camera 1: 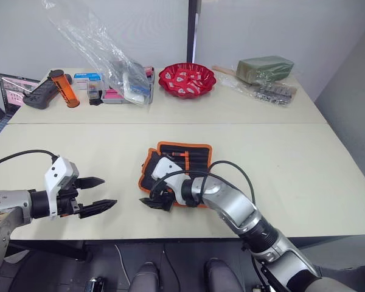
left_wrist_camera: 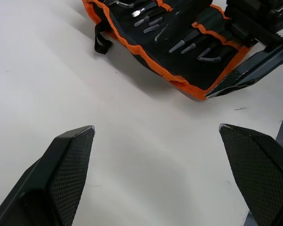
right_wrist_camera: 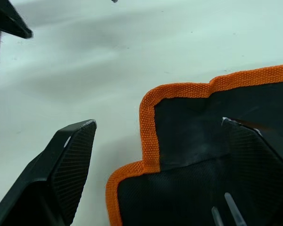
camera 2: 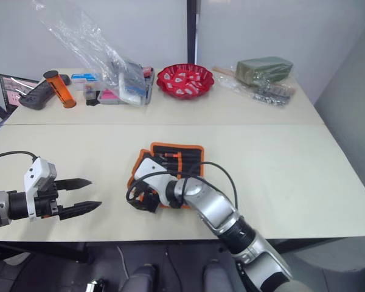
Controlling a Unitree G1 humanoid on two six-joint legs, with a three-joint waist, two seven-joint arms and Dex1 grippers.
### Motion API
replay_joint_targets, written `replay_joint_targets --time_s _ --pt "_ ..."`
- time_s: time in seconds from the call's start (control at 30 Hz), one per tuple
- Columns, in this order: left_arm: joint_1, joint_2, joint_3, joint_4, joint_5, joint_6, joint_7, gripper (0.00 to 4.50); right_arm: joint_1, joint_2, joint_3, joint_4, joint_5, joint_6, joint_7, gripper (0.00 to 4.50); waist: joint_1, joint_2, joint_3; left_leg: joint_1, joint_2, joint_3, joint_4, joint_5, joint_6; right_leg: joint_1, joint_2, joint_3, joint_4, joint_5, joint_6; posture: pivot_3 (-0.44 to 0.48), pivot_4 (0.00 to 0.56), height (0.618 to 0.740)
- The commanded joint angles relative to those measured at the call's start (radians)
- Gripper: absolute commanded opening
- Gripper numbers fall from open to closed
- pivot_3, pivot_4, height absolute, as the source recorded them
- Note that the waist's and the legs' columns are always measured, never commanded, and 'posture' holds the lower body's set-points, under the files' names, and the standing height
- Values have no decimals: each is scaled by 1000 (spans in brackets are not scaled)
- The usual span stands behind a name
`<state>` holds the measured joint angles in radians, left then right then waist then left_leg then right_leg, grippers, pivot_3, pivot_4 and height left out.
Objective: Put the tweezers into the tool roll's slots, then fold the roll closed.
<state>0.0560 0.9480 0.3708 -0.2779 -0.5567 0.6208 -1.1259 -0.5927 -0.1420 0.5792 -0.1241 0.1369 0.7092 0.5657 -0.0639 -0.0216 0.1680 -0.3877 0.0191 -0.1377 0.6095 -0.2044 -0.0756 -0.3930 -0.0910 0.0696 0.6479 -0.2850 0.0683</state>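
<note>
The tool roll, black with orange edging, lies open on the near table. Slim tweezers sit in its slots, tips pointing out. My right gripper is open at the roll's front left corner. In the right wrist view one finger is over bare table and the other over the black fabric, with the orange edge between them. My left gripper is open and holds nothing, a hand's width left of the roll above the table. A black strap hangs off the roll's edge.
On the far table stand a red bowl, a clear plastic bag over small boxes, an orange cylinder, a green block and a laptop. A black cable loops over my right arm.
</note>
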Motion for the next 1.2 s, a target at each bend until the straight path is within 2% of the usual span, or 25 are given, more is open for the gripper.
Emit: replay_joint_targets --time_s 0.03,0.13,0.23,0.47,0.5,0.7,0.93,1.03,1.1,1.2 --pt "-4 30 26 -18 -22 6 -14 4500 6 42 12 -1 -56 -54 -55 4487 -1 0 0 0 0 0 0 0 0 0 0 0 0 0 0 0 150 740" --pt "-18 47 24 -2 -19 3 -24 4500 19 69 31 34 -110 -95 -98 3653 -3 0 0 0 0 0 0 0 0 -1 0 0 1 0 0 0 150 740" --pt "-30 55 18 6 -22 3 -27 4500 20 75 38 60 -151 -127 -115 2615 -3 0 0 0 0 0 0 0 0 -1 0 0 1 0 0 0 150 740" --pt "-42 56 24 3 -39 9 -37 4500 39 80 16 44 -165 -122 -109 245 -3 0 0 0 1 1 0 0 0 -1 0 0 1 0 0 0 150 740" --pt "-43 57 22 2 -41 10 -37 4500 38 77 8 42 -164 -121 -107 42 -3 0 0 0 0 1 0 0 0 -1 0 0 1 0 0 0 150 740" --pt "-58 54 -6 20 -21 -14 -34 4500 10 0 -18 75 -181 -210 -49 42 -1 0 0 0 0 1 0 0 0 -1 0 0 1 0 0 0 150 740" --pt "-152 35 -112 84 39 -101 -38 4500 -5 -119 -34 105 -166 -372 107 42 4 0 0 0 0 1 0 0 0 0 0 0 0 0 0 0 150 740" --pt "-258 34 -194 170 117 -206 -58 4500 19 -155 -50 61 -151 -370 154 42 5 0 0 0 0 1 0 0 0 0 0 0 1 0 0 0 150 740" --pt "-347 32 -279 254 213 -317 -73 4500 37 -173 -64 27 -144 -359 171 42 6 0 0 0 0 1 0 0 0 0 0 0 0 0 0 0 150 740" --pt "-594 -36 -445 493 380 -551 -128 4500 64 -180 -90 -14 -139 -324 165 42 24 0 0 0 0 1 1 0 0 1 0 0 0 0 0 0 150 740"
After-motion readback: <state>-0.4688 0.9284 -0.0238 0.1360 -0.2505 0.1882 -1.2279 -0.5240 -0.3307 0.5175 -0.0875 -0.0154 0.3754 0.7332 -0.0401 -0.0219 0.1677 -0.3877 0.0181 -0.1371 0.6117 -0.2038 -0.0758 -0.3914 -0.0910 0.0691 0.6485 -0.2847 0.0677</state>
